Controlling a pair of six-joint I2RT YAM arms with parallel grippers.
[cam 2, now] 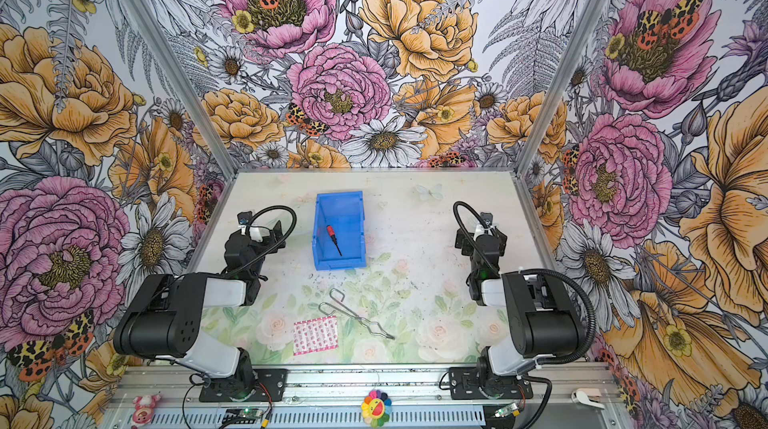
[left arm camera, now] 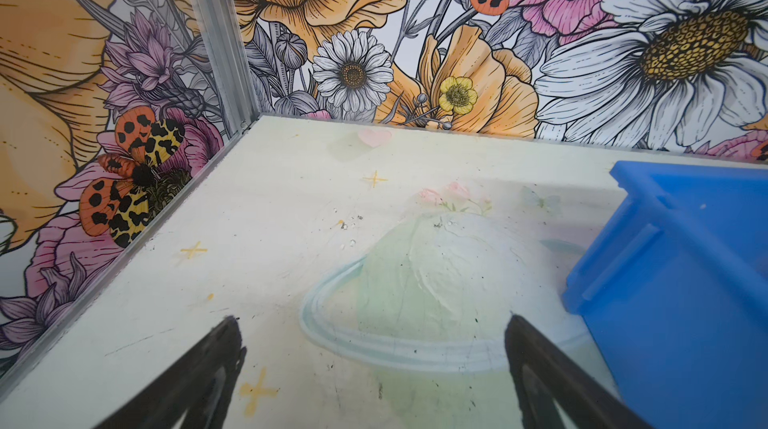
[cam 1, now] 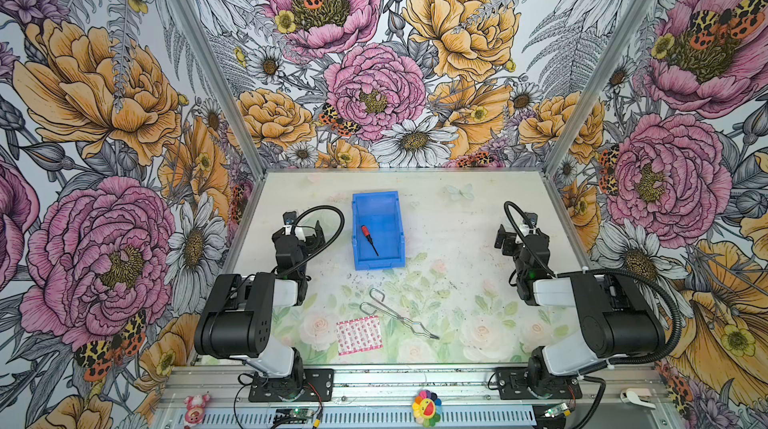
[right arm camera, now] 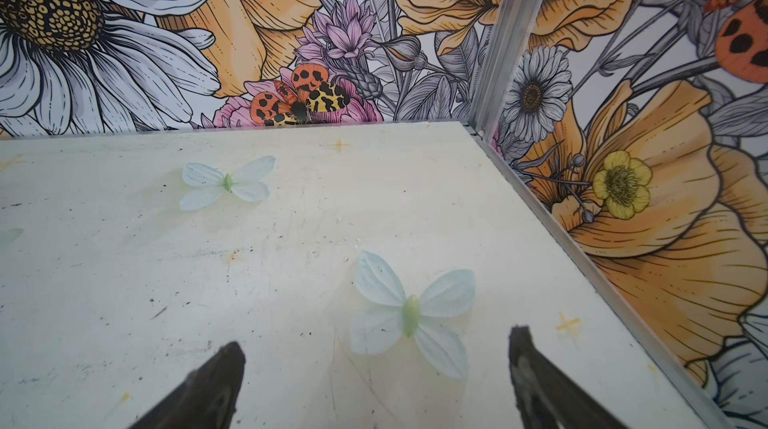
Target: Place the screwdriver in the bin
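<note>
Screwdriver [cam 1: 369, 238] lies flat on the floor of the bin [cam 1: 376, 196], upper centre in both top views; task looks done. Left hand [left arm camera: 372, 323] and right hand [right arm camera: 374, 335] both spread wide and empty, held apart from the bin, likely because nothing is left to carry.

Both top views high overhead, whole table [cam 1: 457, 231] shared — wrist views low, facing back corners, left's catching the bin [left arm camera: 685, 281].

Lab booth: floral walls [cam 1: 374, 74], rail-mounted arms [cam 1: 243, 319]
</note>
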